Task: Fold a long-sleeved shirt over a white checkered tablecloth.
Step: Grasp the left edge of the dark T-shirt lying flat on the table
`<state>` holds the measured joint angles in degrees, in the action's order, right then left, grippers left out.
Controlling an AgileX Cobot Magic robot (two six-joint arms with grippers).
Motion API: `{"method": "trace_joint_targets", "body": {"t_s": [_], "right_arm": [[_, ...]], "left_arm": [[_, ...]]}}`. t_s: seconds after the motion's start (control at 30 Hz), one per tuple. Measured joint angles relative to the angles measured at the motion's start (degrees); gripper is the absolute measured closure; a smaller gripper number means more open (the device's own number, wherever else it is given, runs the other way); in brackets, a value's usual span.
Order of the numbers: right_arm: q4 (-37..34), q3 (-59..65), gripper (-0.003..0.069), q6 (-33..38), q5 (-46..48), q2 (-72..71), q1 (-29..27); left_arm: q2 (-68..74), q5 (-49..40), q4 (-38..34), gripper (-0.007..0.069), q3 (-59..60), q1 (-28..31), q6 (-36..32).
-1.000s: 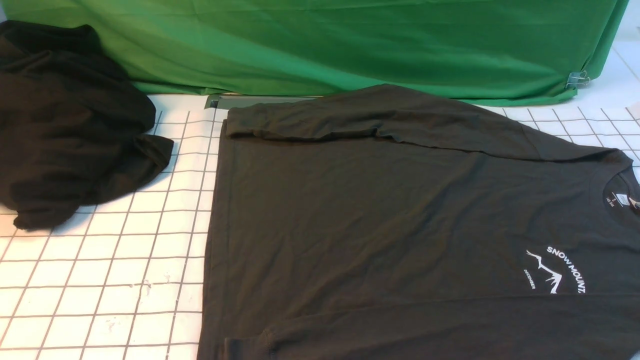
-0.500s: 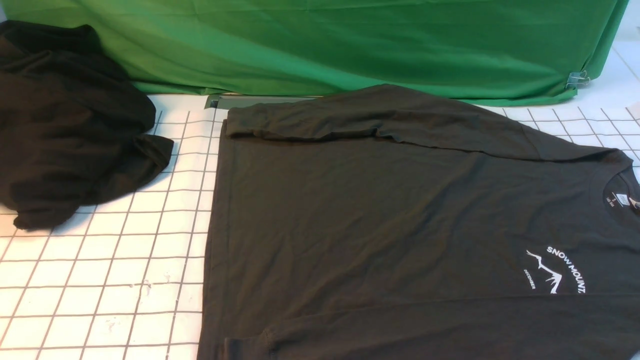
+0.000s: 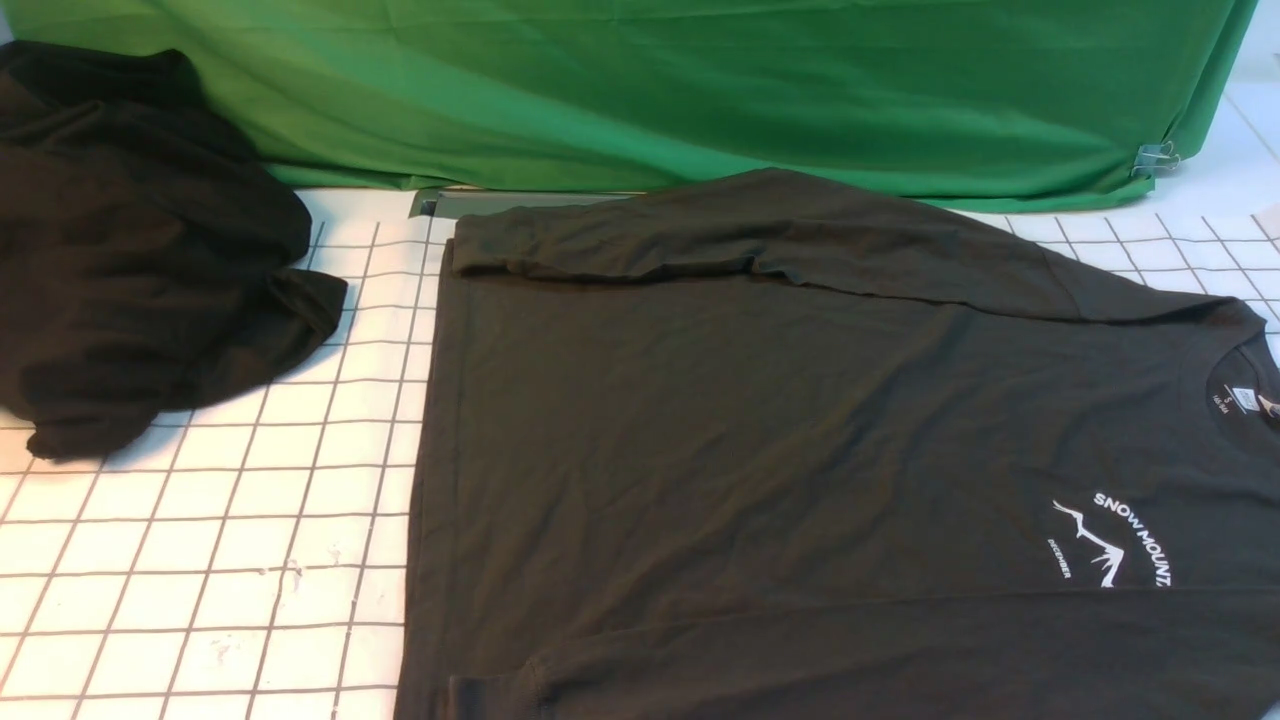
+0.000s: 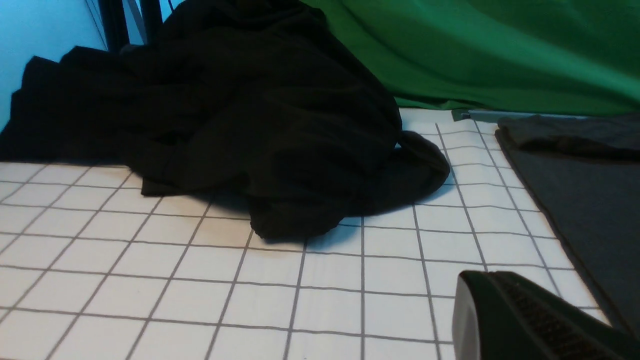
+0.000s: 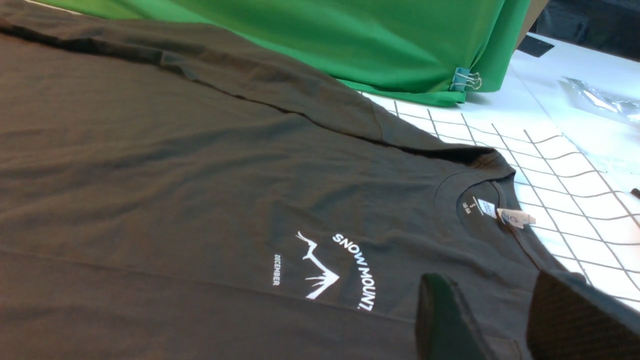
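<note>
folding risk: shirt [image 3: 760,450], lower right of frame, might drag if my closed left gripper [image 4: 480,280] snags it; right gripper [image 5: 485,285] parted, empty.

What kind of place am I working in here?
Probably a robot test bench or staged workspace: a green backdrop hangs behind the table, a binder clip grips its lower edge, and a grid-lined tablecloth lies under the laid-out shirt.
</note>
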<state>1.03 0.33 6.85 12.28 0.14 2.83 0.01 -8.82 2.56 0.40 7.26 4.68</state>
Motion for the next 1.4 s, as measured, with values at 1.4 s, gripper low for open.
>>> {"method": "trace_joint_targets", "body": {"t_s": [1.4], "right_arm": [[-9.74,-39.99,0.064,1.12,42.54,43.52,4.62]], "left_arm": [[73.72,-55.46,-40.04,0.0609,-49.43,-5.59,-19.23]]}}
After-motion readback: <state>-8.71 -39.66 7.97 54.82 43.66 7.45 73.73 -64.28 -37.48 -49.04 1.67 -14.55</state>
